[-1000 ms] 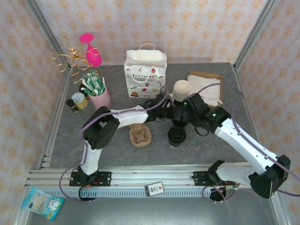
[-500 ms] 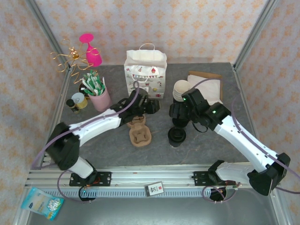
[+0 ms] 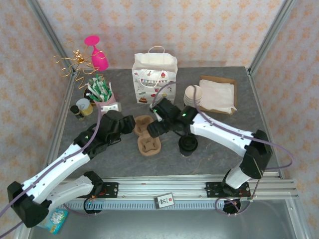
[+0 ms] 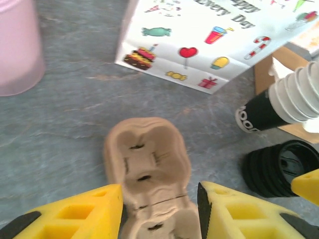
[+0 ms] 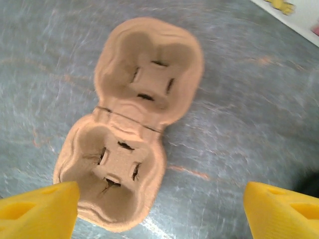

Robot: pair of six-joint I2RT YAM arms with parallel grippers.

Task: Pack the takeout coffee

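Above the carrier point(image 5: 149, 74) our right gripper point(image 5: 160, 191) hangs spread wide; our left gripper point(image 4: 159, 191), half-spread, hangs in the air left of it. Neither grasps anything.

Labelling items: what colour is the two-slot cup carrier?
The carrier is plain light brown; clearest in the right wrist view.

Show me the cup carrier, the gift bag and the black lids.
cup carrier point(image 5: 151, 77), right wrist view, upper well.
gift bag point(image 3: 154, 84), top view, printed front.
black lids point(image 3: 188, 145), top view, top lid.

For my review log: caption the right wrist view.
Open right gripper above empty two-cup pulp carrier on grey table.
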